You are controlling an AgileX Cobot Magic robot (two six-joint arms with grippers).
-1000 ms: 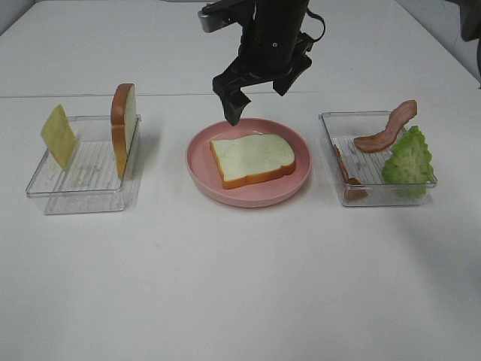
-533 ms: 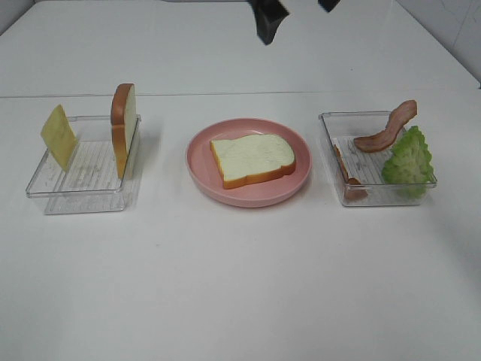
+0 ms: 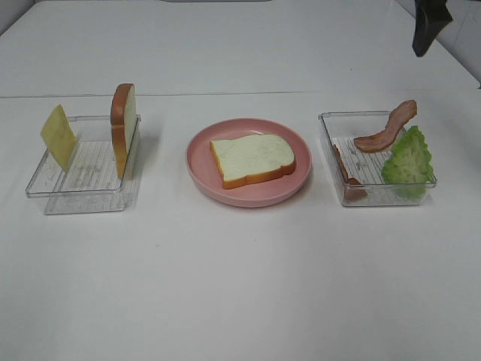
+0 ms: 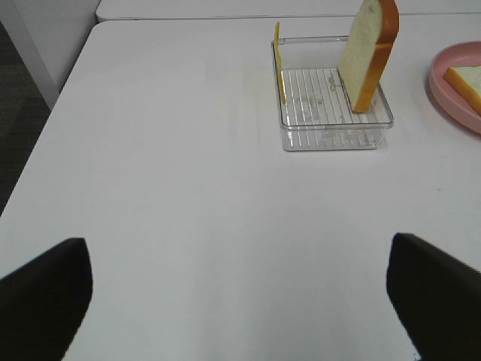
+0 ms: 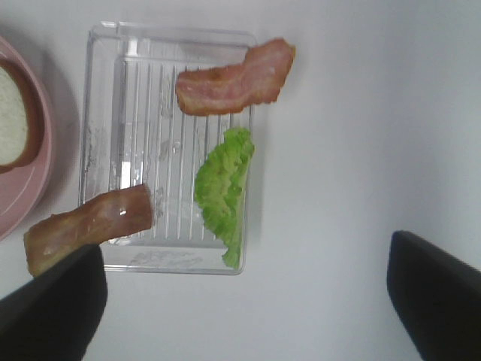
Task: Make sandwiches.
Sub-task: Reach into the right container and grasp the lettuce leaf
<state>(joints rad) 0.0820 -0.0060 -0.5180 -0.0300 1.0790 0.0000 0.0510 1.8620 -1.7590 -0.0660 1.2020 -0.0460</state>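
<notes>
My right pincer (image 5: pixel 242 301) hangs with jaws wide apart near the right edge of the tabletop (image 5: pixel 361 113), beside the clear tray (image 5: pixel 143 143) where a bacon strip (image 5: pixel 233 79) and lettuce (image 5: pixel 222 192) sit. My left pincer (image 4: pixel 240 297), also apart, hovers near the left edge. One bread slice (image 3: pixel 252 159) lies on the pink plate (image 3: pixel 248 197) mid-tabletop.

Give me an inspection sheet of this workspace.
Surface: white table.
Job's things: flat bread on pink plate; cheese and upright bread standing in left tray; lettuce, rear bacon and side bacon in right tray, both strips overhanging its walls.
Clutter: nothing seen.
Grippers: left gripper open, empty; right gripper open, empty.
Cables: nothing seen.
Surroundings: dark floor beside the table.
</notes>
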